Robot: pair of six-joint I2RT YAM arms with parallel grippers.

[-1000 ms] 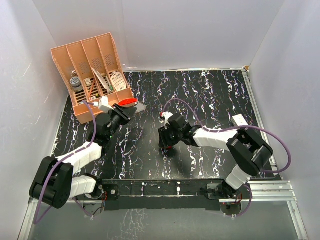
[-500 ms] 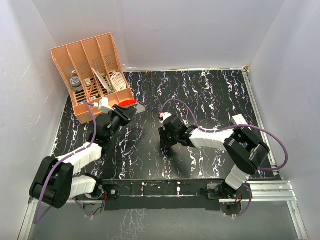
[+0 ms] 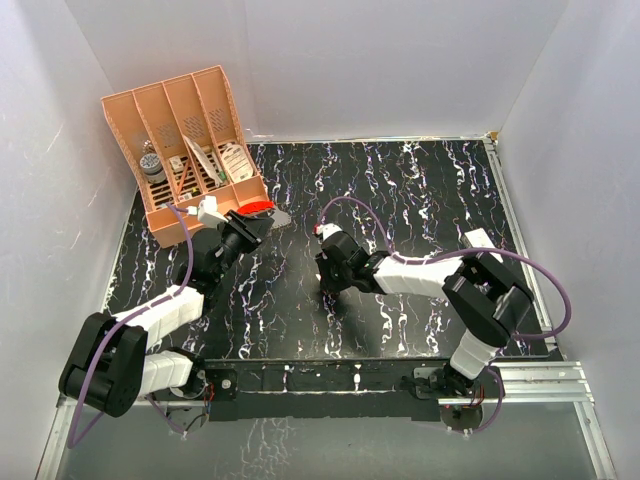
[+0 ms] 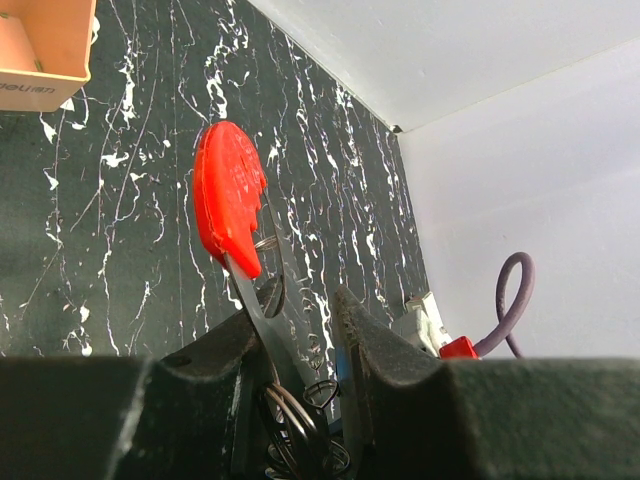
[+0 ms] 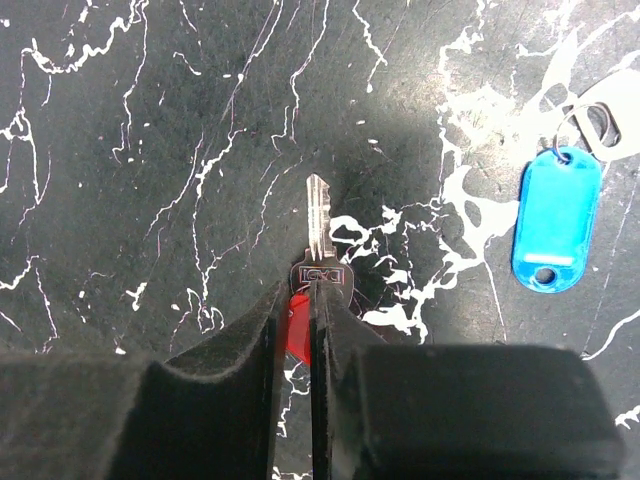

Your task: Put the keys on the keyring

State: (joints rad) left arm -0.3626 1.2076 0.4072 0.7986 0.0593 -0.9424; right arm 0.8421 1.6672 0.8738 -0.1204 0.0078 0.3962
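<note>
Keys (image 5: 318,215) sit on the marbled tabletop (image 5: 150,150), the red-headed key (image 5: 318,268) nipped by its head in the right claw (image 5: 297,295), the blue-headed key (image 5: 556,220) lying apart beside it, while farther off the left claw (image 4: 297,310) pinches the keyring (image 4: 230,195) by its grey tag near the orange organizer (image 3: 225,100).

Left gripper (image 4: 300,312): arm stretched forward, jaws clamped on keyring (image 4: 228,190). Right gripper (image 5: 297,292): arm folded leftward, wrist pointing down, jaws pinched on red-headed key (image 5: 318,222).
</note>
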